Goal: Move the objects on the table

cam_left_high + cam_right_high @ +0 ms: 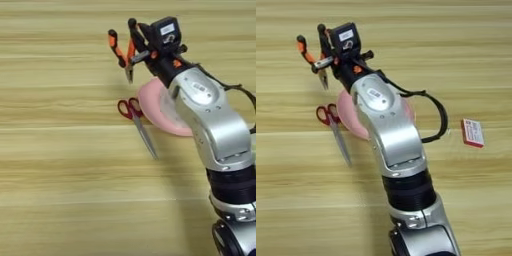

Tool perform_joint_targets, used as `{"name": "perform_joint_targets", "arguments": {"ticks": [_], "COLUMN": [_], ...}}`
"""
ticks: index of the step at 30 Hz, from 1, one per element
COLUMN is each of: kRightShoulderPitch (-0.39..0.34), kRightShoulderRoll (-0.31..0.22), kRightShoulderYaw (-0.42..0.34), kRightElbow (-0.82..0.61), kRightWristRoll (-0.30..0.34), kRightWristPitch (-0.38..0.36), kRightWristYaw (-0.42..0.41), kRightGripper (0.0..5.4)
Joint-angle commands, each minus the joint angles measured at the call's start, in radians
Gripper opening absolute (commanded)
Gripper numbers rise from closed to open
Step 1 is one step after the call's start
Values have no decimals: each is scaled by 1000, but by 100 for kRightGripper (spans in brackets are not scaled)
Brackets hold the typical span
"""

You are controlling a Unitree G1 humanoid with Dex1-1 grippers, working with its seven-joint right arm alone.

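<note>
The right gripper [134,50] was raised over the table [60,190], its two black fingers closed on the orange-and-black-handled needle-nose pliers [123,52]. The pliers hung clear of the wood, handles up and spread apart, the steel nose pointing down at a spot just beyond the far left rim of the pink round plate [150,105]. From the gripper the silver forearm [386,125] ran down and to the right toward the bottom edge, crossing directly over the plate and covering most of it.

Only the plate's left part and a strip of its near rim showed past the arm. The clear roll of tape in the plate was mostly hidden behind the forearm.

The red-handled steel scissors [136,122] lay flat on the table just left of the plate, the red loops close beside its rim and the closed blades angling toward the near right. They were apart from the pliers' nose, which hung above and beyond them.

Well to the right of the arm, alone on the wood, lay the small white-and-red card [473,132], seen in the right eye view only.
</note>
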State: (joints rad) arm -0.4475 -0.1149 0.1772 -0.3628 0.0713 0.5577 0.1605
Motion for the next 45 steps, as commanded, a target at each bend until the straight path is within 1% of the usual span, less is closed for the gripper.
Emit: {"name": "perform_joint_targets", "arguments": {"ticks": [1, 8, 14, 19, 24, 31, 34, 40, 45], "kRightShoulderPitch": [-52, -29, -17, 1, 33, 88, 117, 208, 315], "kRightShoulderRoll": [34, 81, 115, 121, 120, 116, 109, 89, 54], "kRightShoulderYaw": [35, 71, 74, 77, 79, 88, 92, 101, 104], "kRightElbow": [7, 96, 208, 302, 321, 322, 294, 200, 104], "kRightWristRoll": [-13, -21, -22, -37, -48, -62, -63, -67, -69], "kRightWristPitch": [-94, -168, -254, -325, -354, -369, -365, -329, -271], "kRightWristYaw": [15, 32, 42, 50, 58, 73, 79, 94, 107], "kRightGripper": [72, 72, 72, 72, 72, 72, 70, 62, 3]}}
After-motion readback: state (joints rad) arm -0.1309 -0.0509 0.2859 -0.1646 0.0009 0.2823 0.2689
